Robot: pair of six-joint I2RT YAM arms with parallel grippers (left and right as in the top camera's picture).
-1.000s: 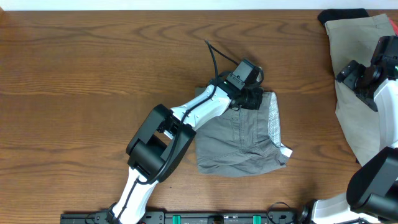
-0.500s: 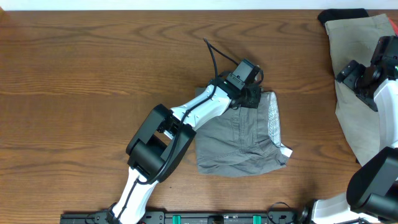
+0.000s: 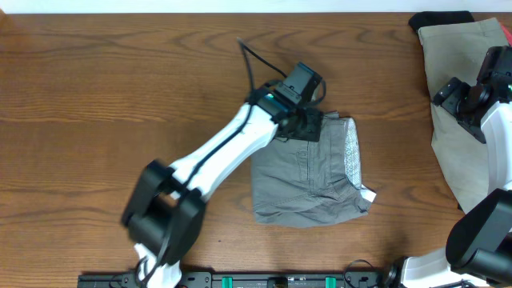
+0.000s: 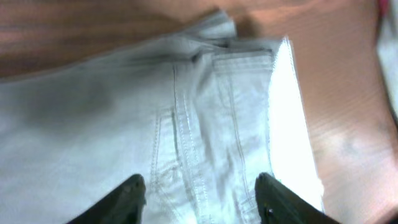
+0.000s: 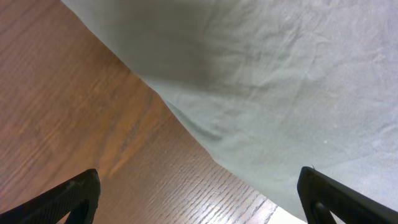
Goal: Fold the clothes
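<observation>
We are hovering the left end effector [image 3: 307, 128], fingers apart and empty, at the far edge of the grey shorts [image 3: 304, 184], which are lying on the tabletop [image 3: 120, 96] and stretching toward our base. The right end effector [image 5: 200, 190], also apart, is hanging farther off, above the beige pair [image 3: 452, 96].

I count one grey pair of shorts [image 3: 308, 180], one beige pair [image 3: 456, 120], one black cloth [image 3: 440, 18], one worktop [image 3: 96, 96], and two arms: left arm [image 3: 224, 148], right arm [image 3: 500, 136].

On the table [image 3: 120, 80], the shorts [image 3: 308, 184] lie central, the other pair [image 3: 454, 136] at the right edge.
</observation>
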